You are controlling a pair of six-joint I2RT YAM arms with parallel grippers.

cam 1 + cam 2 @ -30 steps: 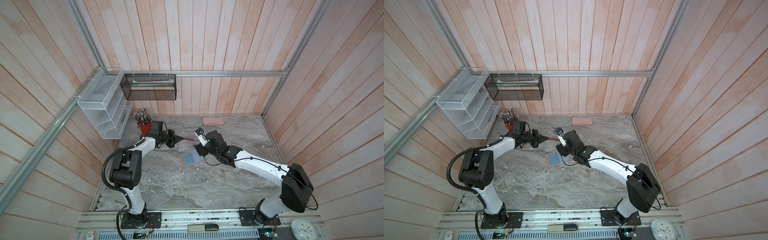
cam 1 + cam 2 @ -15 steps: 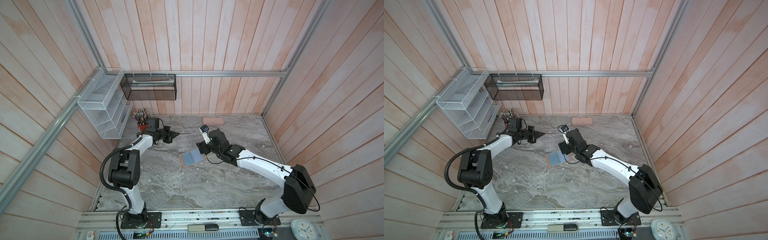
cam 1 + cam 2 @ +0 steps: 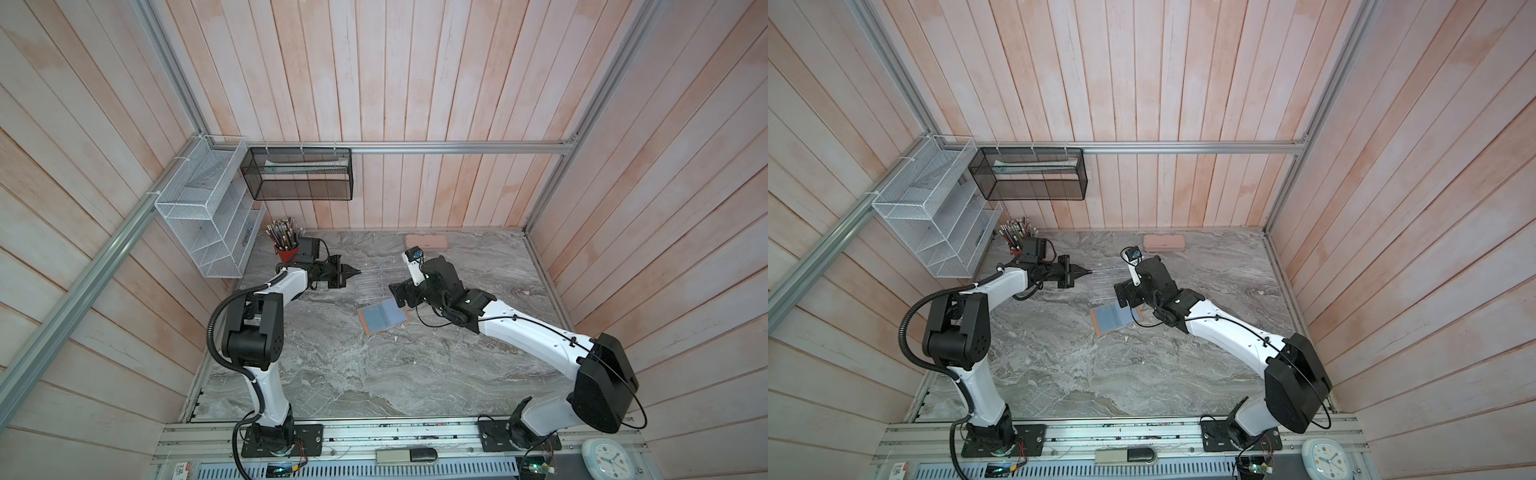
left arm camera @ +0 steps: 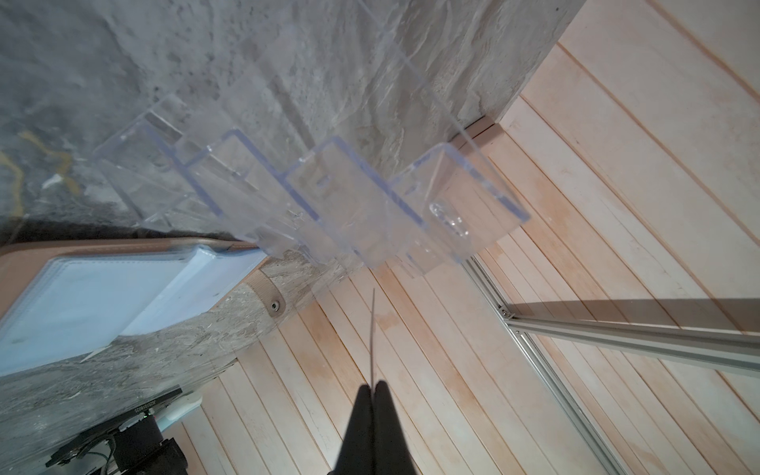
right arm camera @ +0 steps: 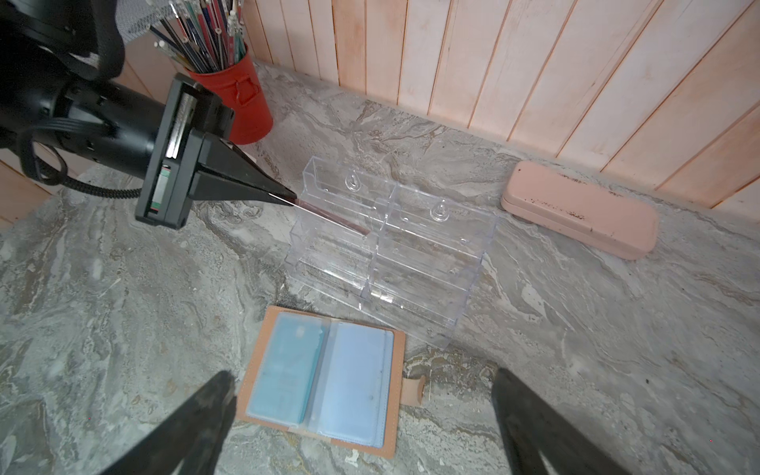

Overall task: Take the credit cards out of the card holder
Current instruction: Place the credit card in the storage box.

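fingertips of the left gripper [image 3: 354, 272] meet in a closed point in both top views, aimed at the clear acrylic rack [image 3: 376, 282] lying on the marble table [image 3: 332, 374]; what they pinch is too thin to make out from up there, perhaps a sliver at the tips; the right gripper [image 3: 1124, 296] hangs above a far corner of the card holder [image 3: 1115, 318], which lies open and flat just in front of the rack, pale blue sleeves up; a pink case [image 3: 427, 242] sits by the back wall, and a red pot [image 3: 286, 251] of pens stands close to the left wrist.

left wrist view: the two black fingers [image 4: 362, 415] are pressed on a thin card [image 4: 373, 337] seen edge-on, its free end just short of the rack's stepped tiers; the card holder lies right beside the rack, its snap tab [image 4: 273, 302] curled up off the table.

right wrist view: the right fingers [image 5: 197, 419] stand wide apart and hold nothing, one on either side of the open card holder below them; a teal card [image 5: 283, 366] sits in one sleeve; the other sleeve shows only pale blue; the thin card shows dark red along its edge, held level by the left gripper, its far end over the rack's upper tiers; the pink case lies beyond the rack against the wall.
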